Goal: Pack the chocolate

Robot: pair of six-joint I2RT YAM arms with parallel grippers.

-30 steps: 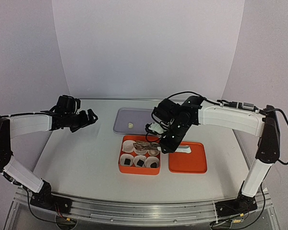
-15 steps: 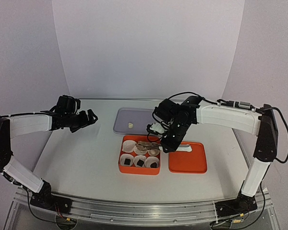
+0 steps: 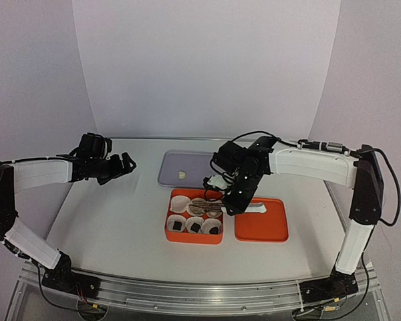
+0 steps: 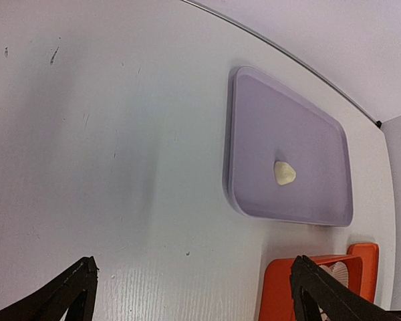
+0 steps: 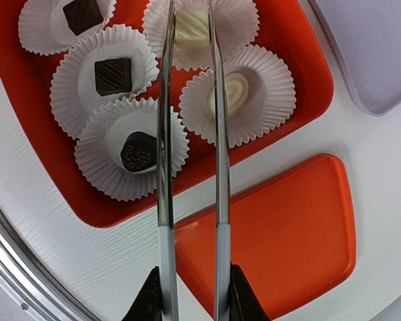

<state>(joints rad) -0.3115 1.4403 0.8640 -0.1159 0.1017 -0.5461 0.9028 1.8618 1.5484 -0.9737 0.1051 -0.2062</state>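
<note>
Cream chocolate [image 5: 192, 28] is pinched between the tips of the metal tongs [image 5: 166, 134], directly over a paper cup [image 5: 237, 23] in the far row of the orange box [image 5: 306, 63]. I can't tell whether it touches the cup floor yet. The neighbouring cup holds a second cream piece [image 5: 228, 93]. Three dark chocolates [image 5: 113, 75] sit one to a cup in the near row. From overhead, the cup at the box's far left corner [image 3: 180, 203] looks empty. One more cream lump [image 4: 285, 173] lies alone on the lilac tray [image 4: 307, 120], toward the far edge of the table [image 4: 87, 134], just behind the box.

Right gripper [image 5: 192, 297]: jaws narrow, clamped on the handle end of the tongs. Left gripper [image 4: 195, 287]: jaws wide, holding nothing, over the table's left side and well apart from the box. The orange lid [image 5: 281, 227] lies flat just beside the box's right side.

My read is that I'm setting down the fifth piece of six. Next I need to ease the right jaws just enough for the tines to spring apart. Then I lift straight up so the tines don't catch the fluted paper, and swing back to the tray for the lone lump. The piece may cling to a tine, and the light cup could lift with it.
</note>
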